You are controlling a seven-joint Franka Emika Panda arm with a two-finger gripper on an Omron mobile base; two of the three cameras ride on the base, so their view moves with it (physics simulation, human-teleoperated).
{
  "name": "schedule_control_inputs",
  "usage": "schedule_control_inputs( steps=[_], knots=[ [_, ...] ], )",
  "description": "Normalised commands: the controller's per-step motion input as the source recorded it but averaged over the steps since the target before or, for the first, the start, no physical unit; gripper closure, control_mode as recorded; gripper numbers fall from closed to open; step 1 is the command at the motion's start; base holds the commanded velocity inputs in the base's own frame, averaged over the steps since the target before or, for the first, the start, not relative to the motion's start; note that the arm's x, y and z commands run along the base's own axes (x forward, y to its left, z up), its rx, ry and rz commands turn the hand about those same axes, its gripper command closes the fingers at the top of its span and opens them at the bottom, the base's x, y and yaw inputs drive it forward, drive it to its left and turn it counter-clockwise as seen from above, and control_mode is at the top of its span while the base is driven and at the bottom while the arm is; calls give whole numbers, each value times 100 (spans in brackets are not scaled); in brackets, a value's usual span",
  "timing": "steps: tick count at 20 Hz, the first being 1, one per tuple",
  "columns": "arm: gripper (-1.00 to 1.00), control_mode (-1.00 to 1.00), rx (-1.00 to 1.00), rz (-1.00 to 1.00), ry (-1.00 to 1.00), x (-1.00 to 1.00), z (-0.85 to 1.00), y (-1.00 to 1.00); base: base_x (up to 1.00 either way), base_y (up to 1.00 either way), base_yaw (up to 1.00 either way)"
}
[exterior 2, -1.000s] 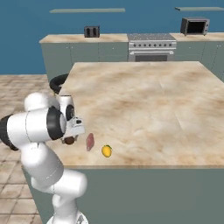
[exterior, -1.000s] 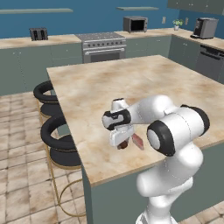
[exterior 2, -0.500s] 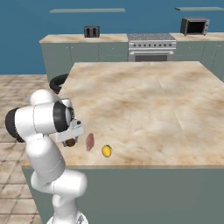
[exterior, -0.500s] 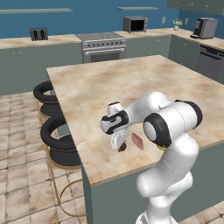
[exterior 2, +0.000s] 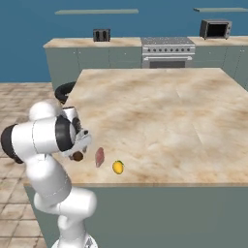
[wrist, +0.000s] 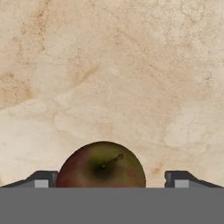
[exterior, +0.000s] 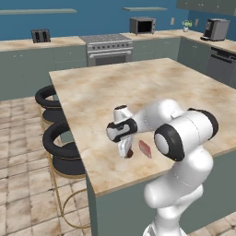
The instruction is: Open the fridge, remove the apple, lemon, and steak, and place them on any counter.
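Reddish apple (wrist: 101, 165) on marbled counter (wrist: 113, 74), end effector (wrist: 111, 178) spread apart, not gripping.

counter (exterior 2: 160, 111): beige marbled island top, grey-green base | on it nr robot-side edge: apple (wrist: 101, 165) stem up, steak (exterior 2: 99, 156) just beside, lemon (exterior 2: 117, 167) next along, all apart | apple resting directly on top

Base views: behind arm, left and right, facing forward-down | shared: counter (exterior: 138, 87) (exterior 2: 160, 106) | hand view: close, facing straight down.
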Motion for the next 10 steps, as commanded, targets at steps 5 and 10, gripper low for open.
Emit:
schedule_control_inputs(
  steps=[5, 10],
  knots=[
    [-100, -100, 18, 2, -15, -3, 63, -4, 0, 0, 0],
    [-100, -100, 21, 0, -5, -25, 100, -13, 0, 0, 0]
  ],
)
